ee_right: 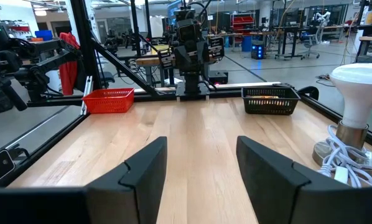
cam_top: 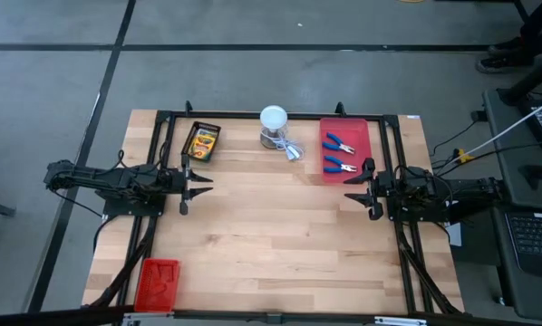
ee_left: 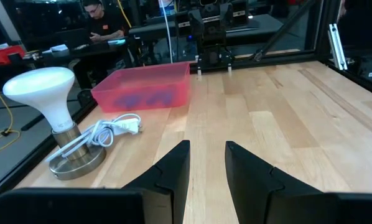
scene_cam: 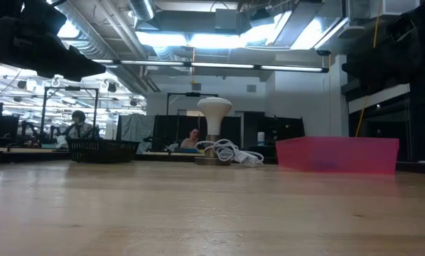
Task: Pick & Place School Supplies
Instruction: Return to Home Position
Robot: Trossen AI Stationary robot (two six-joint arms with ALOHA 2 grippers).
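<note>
1. High view. The left gripper (cam_top: 194, 184) and right gripper (cam_top: 363, 193) lay at the left and right edges of the pale plank counter (cam_top: 280, 244), facing each other and well apart. Only the right one was spread open; both were empty. The printed crayon boxes (cam_top: 202, 140) sat in the black basket (cam_top: 204, 124) at far left. Two blue-handled pliers (cam_top: 339, 143) lay in the red tray (cam_top: 357, 131) at far right. Whether erasers lay inside the red bin (cam_top: 144, 292) at near left could not be told. Sorting looked finished, so the step in hand was judged to be the return to rest. The next move called for parking both arms, with no grasp.
2. Low view. Both grippers showed. The wood was smooth and glossy. A white mushroom-shaped bulb (scene_cam: 214, 108) stood on a metal base, with a looped white cable (scene_cam: 230, 152) beside it.
3. Left wrist view. The dark, angular fingers (ee_left: 173, 171) stood narrowly parted and held nothing. The pliers showed as blue smudges through the tray's frosted wall.
4. Right wrist view. This arm's own fingers stood wider apart, also empty. The bin and basket proved to be mesh-walled.
</note>
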